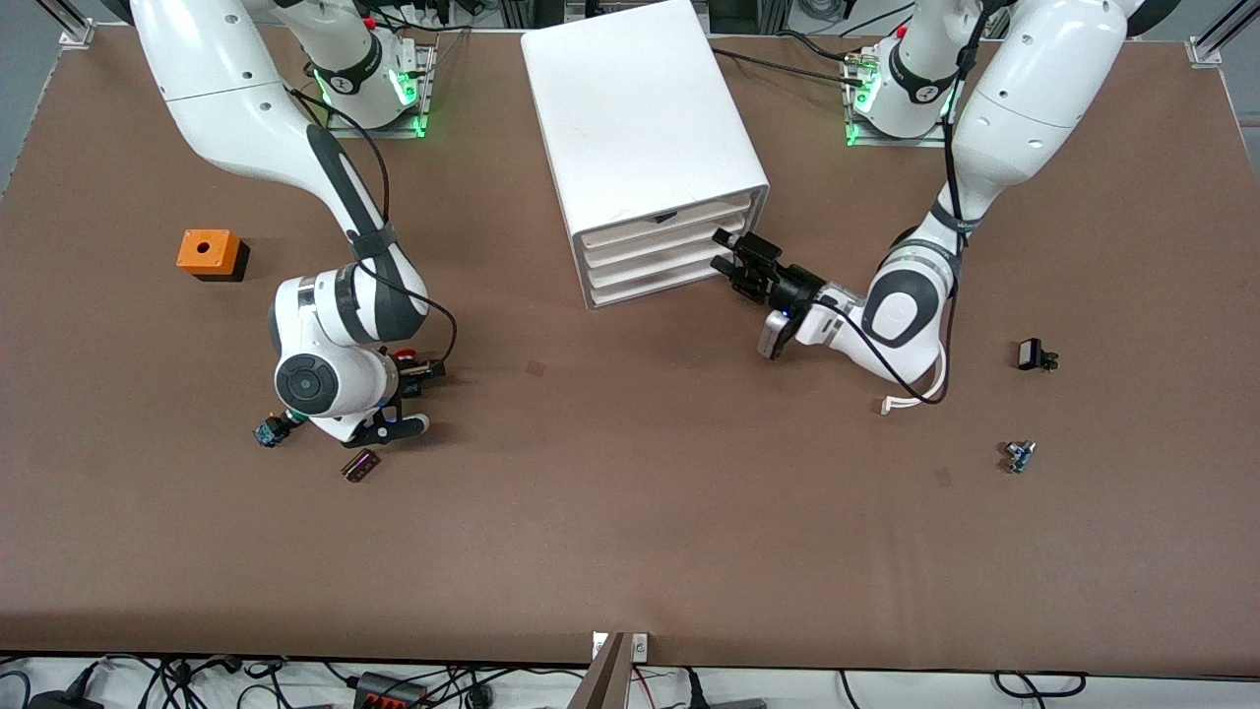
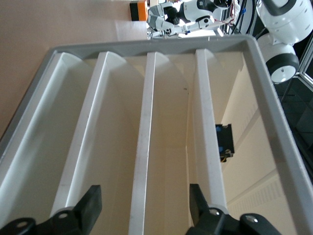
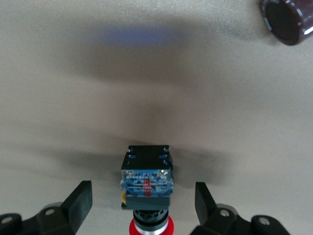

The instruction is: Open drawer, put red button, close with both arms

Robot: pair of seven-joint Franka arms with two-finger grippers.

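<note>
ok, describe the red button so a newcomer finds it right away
Start at the white cabinet mid-table, with the open left gripper at its drawers, then go toward the right arm's end. The red button lies on the table between the fingers of the open right gripper, untouched. Only it has a red cap, unlike the other button and the dark cylinder nearby.

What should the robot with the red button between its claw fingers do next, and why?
Probably shut the right claw on the red button. Its fingers stand open on either side of the button, which lies on the table, not yet gripped. Meanwhile the left claw is open at the front of the drawer, which looks closed.
</note>
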